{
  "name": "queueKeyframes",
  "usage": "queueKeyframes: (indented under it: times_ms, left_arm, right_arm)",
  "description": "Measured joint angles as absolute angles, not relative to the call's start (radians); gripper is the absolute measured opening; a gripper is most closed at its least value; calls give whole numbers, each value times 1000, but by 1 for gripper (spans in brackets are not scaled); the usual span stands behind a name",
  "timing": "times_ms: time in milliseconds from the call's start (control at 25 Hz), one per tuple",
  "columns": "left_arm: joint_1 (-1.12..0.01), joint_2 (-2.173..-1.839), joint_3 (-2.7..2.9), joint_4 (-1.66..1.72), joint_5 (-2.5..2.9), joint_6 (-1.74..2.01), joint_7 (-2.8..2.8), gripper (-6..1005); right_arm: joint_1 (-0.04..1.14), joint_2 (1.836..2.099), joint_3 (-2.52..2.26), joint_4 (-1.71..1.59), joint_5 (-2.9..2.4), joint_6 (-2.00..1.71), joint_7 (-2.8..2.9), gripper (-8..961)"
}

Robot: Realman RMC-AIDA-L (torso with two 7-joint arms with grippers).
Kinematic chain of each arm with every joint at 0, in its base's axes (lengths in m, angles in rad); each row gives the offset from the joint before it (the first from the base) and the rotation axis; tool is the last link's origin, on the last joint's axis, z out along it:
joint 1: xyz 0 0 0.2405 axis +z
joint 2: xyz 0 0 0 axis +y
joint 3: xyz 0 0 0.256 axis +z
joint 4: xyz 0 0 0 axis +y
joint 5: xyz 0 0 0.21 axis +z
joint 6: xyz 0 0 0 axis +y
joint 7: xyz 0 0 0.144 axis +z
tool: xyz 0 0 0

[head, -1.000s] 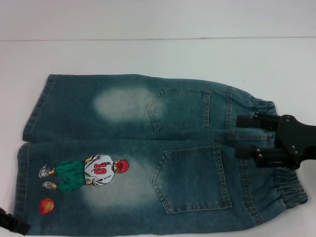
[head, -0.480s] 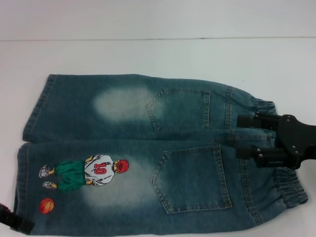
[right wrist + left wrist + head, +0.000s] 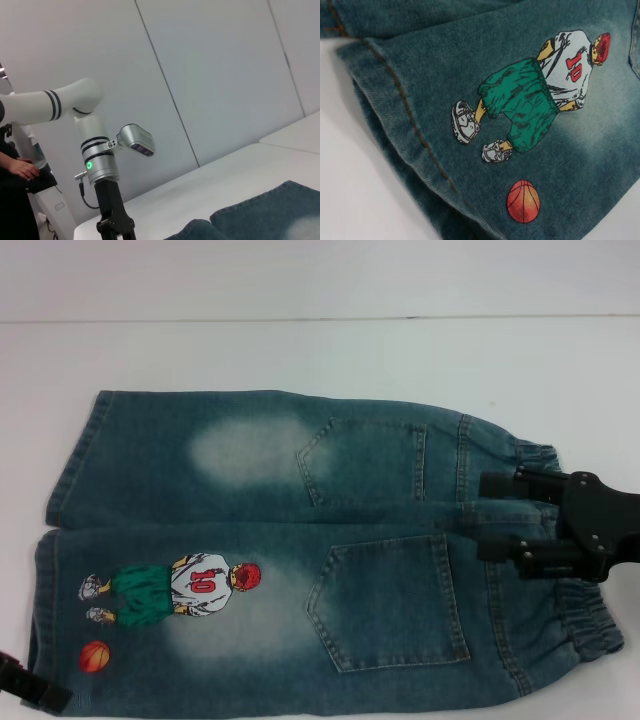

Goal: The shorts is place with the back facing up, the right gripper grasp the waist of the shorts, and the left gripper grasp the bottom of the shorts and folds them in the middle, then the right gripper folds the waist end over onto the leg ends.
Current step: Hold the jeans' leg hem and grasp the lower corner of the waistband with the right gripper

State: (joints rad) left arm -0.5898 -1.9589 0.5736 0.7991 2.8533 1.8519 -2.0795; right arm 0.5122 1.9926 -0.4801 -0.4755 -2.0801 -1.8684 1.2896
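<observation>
The shorts (image 3: 300, 550) lie flat with the back pockets up, the ruffled waist (image 3: 590, 630) at the right and the two leg hems (image 3: 48, 590) at the left. My right gripper (image 3: 487, 518) hovers over the middle of the waist, open, one finger on each side of the centre seam. Only a black tip of my left gripper (image 3: 32, 688) shows, at the near left corner beside the hem of the printed leg. The left wrist view looks close on that hem (image 3: 400, 115), the number 10 player print (image 3: 545, 90) and the orange ball (image 3: 523, 201).
The white table (image 3: 300, 350) runs beyond the shorts to a pale wall. The right wrist view shows my left arm (image 3: 100, 165) standing over the table's far end, denim (image 3: 270, 210) in the foreground, and a person (image 3: 15, 170) at the frame's edge.
The left gripper's tip has crept slightly toward the near leg hem. The right gripper and the shorts have not moved.
</observation>
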Motion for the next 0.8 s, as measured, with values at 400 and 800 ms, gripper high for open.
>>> queueKeyframes:
  times_ms: [400,800]
  left_arm:
    - [-583,-1958,583,799,2856,1835,-2118,410]
    - [-580,-1955,594,775,2856,1835,-2130,92]
  right_arm:
    - [512,1990,-480,-477,-2074,-1878,1289,941]
    - [512,1988,-480,-477,-2068,-1879,1290,941]
